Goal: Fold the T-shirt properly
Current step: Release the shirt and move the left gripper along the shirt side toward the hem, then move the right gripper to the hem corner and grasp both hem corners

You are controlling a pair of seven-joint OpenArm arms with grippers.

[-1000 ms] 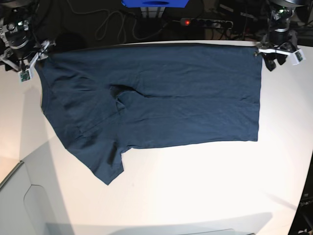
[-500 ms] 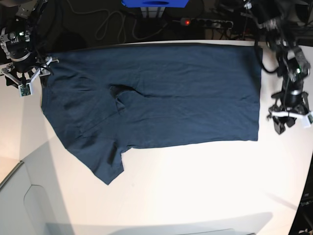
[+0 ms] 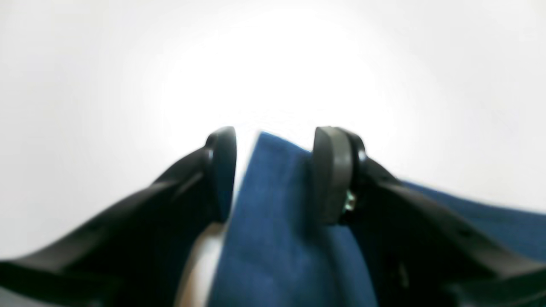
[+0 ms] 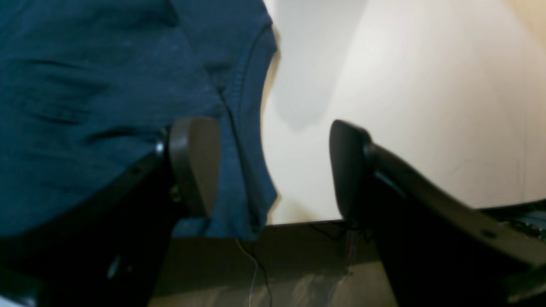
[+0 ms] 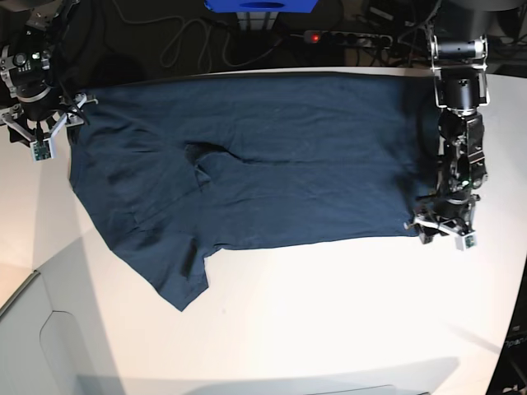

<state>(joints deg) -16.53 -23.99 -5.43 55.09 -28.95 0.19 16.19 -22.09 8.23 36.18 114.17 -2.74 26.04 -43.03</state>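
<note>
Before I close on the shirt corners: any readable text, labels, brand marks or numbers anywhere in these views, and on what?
None can be read.
T-shirt: plain, no print or label showing.
Power strip behind the table: a red light, no legible marking.
Left end effector and right end effector: small white tags, too small to read.
Both wrist views: no text.

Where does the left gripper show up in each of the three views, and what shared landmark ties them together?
Base: left gripper at the right, on the T-shirt's lower right corner.
Left wrist: gripper centre, open, straddling that blue corner.
Right wrist: not in it; only the right gripper shows.
Shared landmark: the T-shirt on the white table.
</note>
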